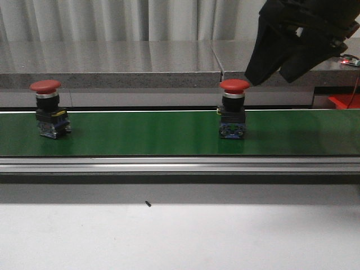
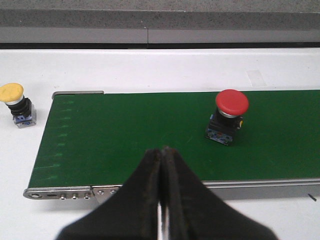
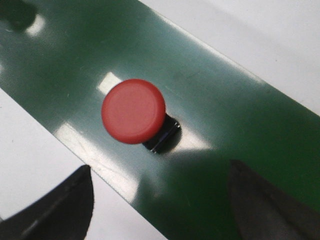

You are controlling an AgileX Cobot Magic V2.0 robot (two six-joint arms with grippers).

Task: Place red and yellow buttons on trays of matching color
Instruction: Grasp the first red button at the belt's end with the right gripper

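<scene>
Green conveyor belt across mid-scene, metal rail along near edge, white desk in front, grey ledge + curtain behind.

Two red buttons on belt, both upright: one twd left end, one right of centre, well apart. Yellow button off belt, on white desk just beside belt's end, seen only from left wrist. Red patch at far right edge, maybe red tray, can't tell; no yellow tray seen.

Handling (judgement): rigid plastic/metal switches, light-ish, not fragile. Mushroom cap wide + smooth, prob slippery and overhangs body; top-heavy on small blocky base, so could tip if nudged sideways. Best hold: black collar or square block under cap, jaws either side; cap rim 2nd choice.

Right gripper above and to the right of right-hand red button, not touching; jaws spread wide, nothing held, button seen just beyond gap betw. fingers in wrist view. Left gripper back from belt's near edge, jaws pressed together, nothing betw. them, red button well ahead across belt.

Room: plenty open belt either side of each button, no neighbours to knock. Watch near rail edge and step down to desk; raised ledge behind belt limits approach from rear. Straight descent from above looks cleanest, lift clear of rail before carrying right.
</scene>
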